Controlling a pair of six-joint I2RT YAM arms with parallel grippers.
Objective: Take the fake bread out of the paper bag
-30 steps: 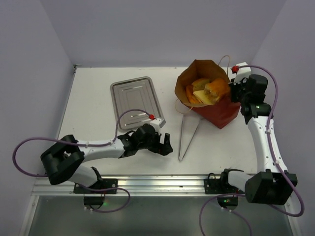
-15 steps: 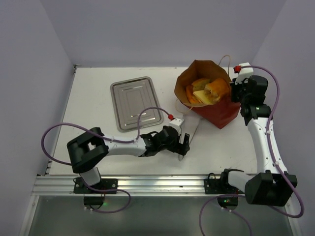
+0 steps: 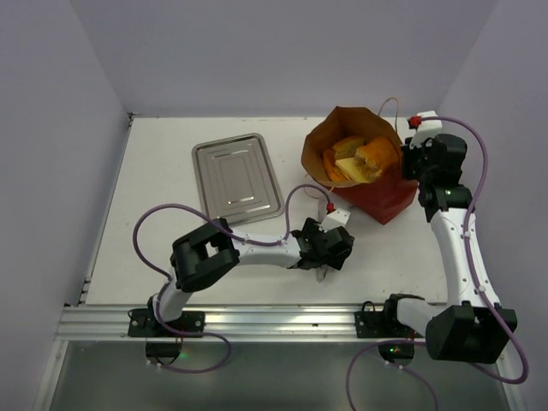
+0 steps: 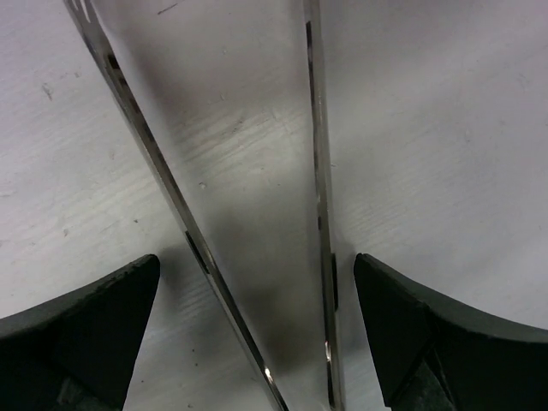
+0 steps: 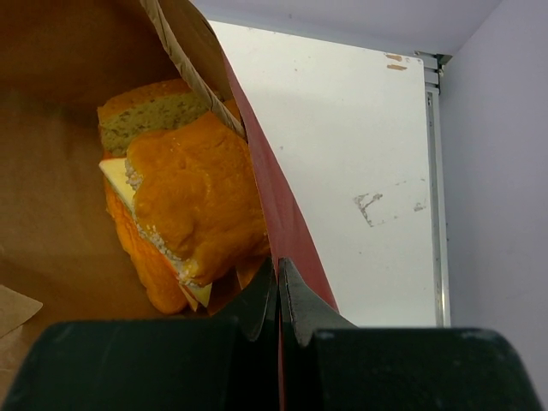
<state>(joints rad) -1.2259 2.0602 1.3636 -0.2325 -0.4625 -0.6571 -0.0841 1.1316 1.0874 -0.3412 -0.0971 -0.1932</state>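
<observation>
Looking from the top cam, we see the paper bag (image 3: pixel 378 195) at the far right of the table (image 3: pixel 145 201), red outside, brown inside, mouth open toward the cam. The fake bread (image 3: pixel 358 158) sits inside it: several golden-orange pcs bunched together, w/ a pale yellow wedge among them; none lies out on the table. On the right wrist cam we see the right gripper (image 5: pixel 278 295) at the bag's rim, its fingers pressed together w/ the red wall of the bag pinched between them, brown lining on one side and white table on the other. A chunky orange-brown pc fills a small part of that view, just inside the pinched wall. The left arm reaches across the near side of the table, approx. in front of the bag but apart from it. The left gripper (image 4: pixel 257 278) points down at a pair of metal tongs (image 4: pixel 318 171) lying flat on the table; its fingers (image 4: pixel 81 330) are spread wide, one on each side of the tongs' two arms, and we see a gap between each finger and the metal, so no contact. A silver tray (image 3: pixel 235 178) lies to the left of the bag, well apart from both grippers, nothing on it.
</observation>
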